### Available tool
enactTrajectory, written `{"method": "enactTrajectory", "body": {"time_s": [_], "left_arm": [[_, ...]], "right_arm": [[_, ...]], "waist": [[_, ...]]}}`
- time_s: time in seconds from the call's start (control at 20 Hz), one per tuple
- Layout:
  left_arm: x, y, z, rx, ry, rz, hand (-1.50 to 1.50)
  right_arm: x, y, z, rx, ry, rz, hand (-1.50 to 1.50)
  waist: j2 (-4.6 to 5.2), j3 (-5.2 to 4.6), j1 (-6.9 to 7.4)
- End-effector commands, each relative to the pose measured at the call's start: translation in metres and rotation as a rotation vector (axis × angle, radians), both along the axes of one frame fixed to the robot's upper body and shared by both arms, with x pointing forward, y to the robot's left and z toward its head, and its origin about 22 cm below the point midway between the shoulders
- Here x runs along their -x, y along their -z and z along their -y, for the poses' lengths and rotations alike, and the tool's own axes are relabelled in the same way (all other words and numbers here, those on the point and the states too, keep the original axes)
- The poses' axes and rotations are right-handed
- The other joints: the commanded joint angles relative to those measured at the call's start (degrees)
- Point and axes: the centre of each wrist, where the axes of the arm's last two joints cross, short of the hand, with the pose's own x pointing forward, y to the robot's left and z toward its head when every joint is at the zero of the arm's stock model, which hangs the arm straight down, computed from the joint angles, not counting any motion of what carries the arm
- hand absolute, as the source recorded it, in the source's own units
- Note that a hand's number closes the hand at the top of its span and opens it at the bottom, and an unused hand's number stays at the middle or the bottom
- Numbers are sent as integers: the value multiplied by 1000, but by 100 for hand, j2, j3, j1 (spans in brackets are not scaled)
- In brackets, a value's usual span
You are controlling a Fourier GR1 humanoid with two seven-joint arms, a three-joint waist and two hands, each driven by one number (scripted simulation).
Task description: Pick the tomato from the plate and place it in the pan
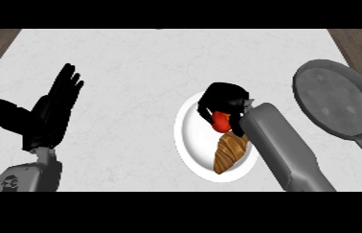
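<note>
Right hand [225, 99] curled around red tomato [221, 123], over white plate [189, 136]. Brown bread [230, 153] on plate too. Grey pan [329, 98] far right on table [134, 59]. Left hand [55, 107] open, fingers up.

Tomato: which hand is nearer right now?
Right. The right hand is curled over the tomato on the plate. The left hand rests open, fingers up, far off at the view's left.
</note>
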Motion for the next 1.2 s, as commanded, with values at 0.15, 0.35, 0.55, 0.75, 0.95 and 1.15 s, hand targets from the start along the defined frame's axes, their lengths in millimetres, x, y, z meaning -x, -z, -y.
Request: {"method": "enactTrajectory", "body": {"time_s": [0.15,0.35,0.55,0.75,0.95,1.15], "left_arm": [[-1,-1,10,14,-26,-10,0],[7,5,-12,-9,-83,-34,0],[12,7,-22,-7,-78,-37,0],[15,11,-14,-1,-90,-35,0],[11,5,-20,8,-55,-23,0],[6,15,-14,-9,-38,6,0]], "right_arm": [[14,4,14,-102,180,34,150],[16,13,58,39,639,40,150],[25,-27,56,17,857,281,150],[55,-82,37,-61,877,520,150],[92,-139,32,-137,948,676,150],[145,-167,48,-121,1019,665,150]], "waist": [[24,60,-111],[-93,46,-479],[-115,41,-449],[-151,39,-504],[-75,46,-335],[2,53,-199]]}}
